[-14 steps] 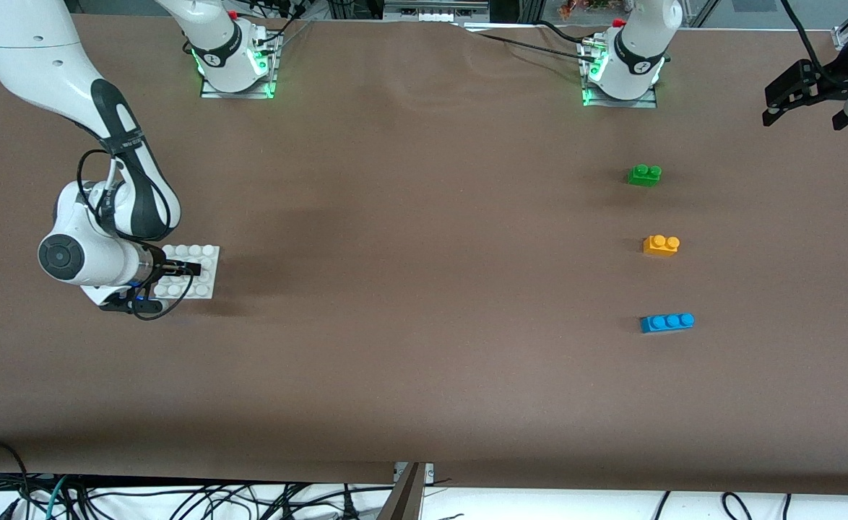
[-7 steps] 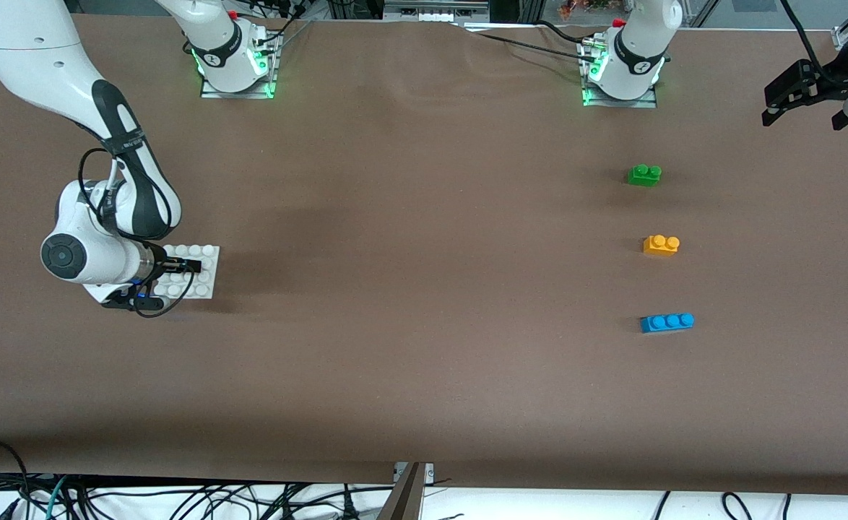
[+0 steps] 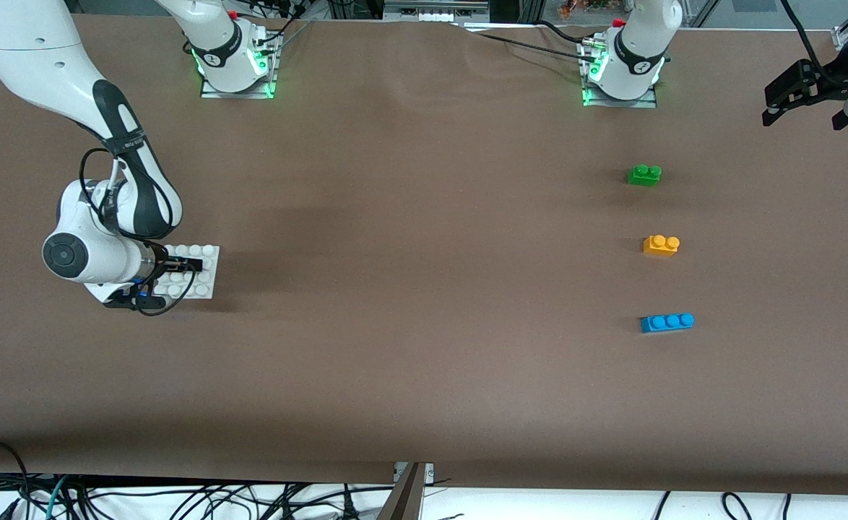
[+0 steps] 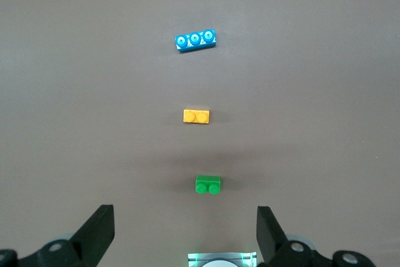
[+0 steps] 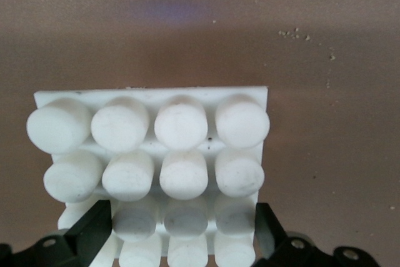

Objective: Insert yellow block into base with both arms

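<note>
The yellow block (image 3: 661, 245) (image 4: 196, 116) sits studs-up on the brown table toward the left arm's end, touched by nothing. Toward the right arm's end lies the white studded base (image 3: 206, 287) (image 5: 150, 98). My right gripper (image 3: 189, 267) (image 5: 181, 229) is low over the base, open, with a black finger at each side of the plate's nearest stud rows. My left gripper (image 3: 801, 119) (image 4: 185, 229) hangs open and empty in the air above the table's edge at the left arm's end, where that arm waits.
A green two-stud brick (image 3: 644, 175) (image 4: 208, 184) lies farther from the front camera than the yellow block, and a blue three-stud brick (image 3: 667, 322) (image 4: 195, 40) lies nearer. Both arm mounts (image 3: 236, 68) glow green along the table's back edge.
The right arm's wrist has crept slightly toward the base. The bricks, the base and the left arm have not moved.
</note>
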Controlling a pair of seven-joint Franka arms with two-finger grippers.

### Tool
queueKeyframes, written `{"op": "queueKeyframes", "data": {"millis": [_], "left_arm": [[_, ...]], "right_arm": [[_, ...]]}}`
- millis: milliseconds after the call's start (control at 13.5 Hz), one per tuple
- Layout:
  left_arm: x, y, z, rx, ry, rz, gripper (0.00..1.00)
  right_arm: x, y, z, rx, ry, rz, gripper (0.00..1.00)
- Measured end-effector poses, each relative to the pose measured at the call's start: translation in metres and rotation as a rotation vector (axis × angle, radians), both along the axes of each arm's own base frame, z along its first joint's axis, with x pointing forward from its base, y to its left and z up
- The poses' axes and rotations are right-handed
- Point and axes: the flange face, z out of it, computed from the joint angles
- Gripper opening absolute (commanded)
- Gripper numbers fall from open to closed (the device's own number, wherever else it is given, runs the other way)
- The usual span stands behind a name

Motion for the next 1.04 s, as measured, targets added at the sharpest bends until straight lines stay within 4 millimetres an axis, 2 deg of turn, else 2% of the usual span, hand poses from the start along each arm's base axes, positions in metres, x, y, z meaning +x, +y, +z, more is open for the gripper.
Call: {"op": "queueKeyframes", "data": {"millis": [1036], "left_arm": [[-0.0001,0.0054,0.0002,-0.002,0.000,0.010,1.00]], "right_arm": [[-0.0077,0.0034,-0.0008,-0.005,-0.064,0.014,1.00]]}}
